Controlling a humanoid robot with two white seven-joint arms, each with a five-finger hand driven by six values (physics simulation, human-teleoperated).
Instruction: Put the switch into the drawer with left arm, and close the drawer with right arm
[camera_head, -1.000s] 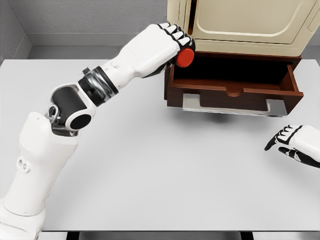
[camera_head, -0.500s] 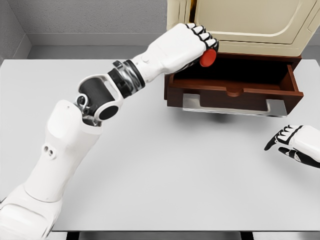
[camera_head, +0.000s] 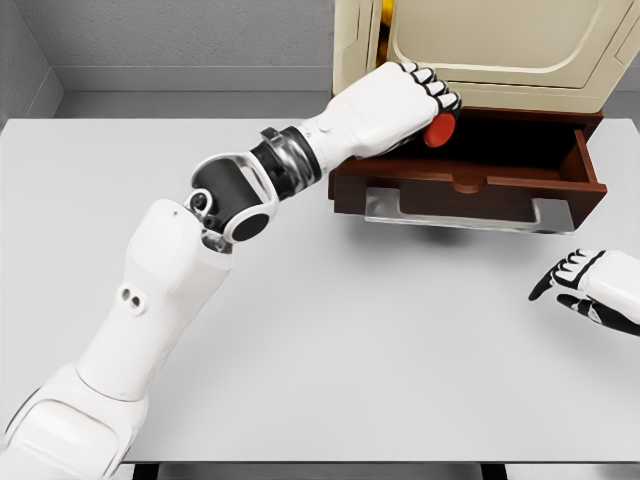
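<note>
The switch (camera_head: 440, 131) shows as a red round button, held in my left hand (camera_head: 428, 104), whose fingers are curled shut around it. That hand hovers over the open dark-brown wooden drawer (camera_head: 470, 183), above its left part, with the forearm crossing the drawer's left wall. The drawer is pulled out of a cream cabinet (camera_head: 490, 45) at the back right. My right hand (camera_head: 585, 288) rests low near the table's right edge, fingers relaxed and holding nothing, in front of and below the drawer's right corner.
A grey table (camera_head: 330, 330) spans the view, with a grey wall behind. A pale metal plate (camera_head: 400, 207) hangs under the drawer front. My left arm stretches diagonally from the lower left across the table.
My left hand has carried the red switch to the right, from beside the drawer's left wall to above its interior. The right hand has stayed still.
</note>
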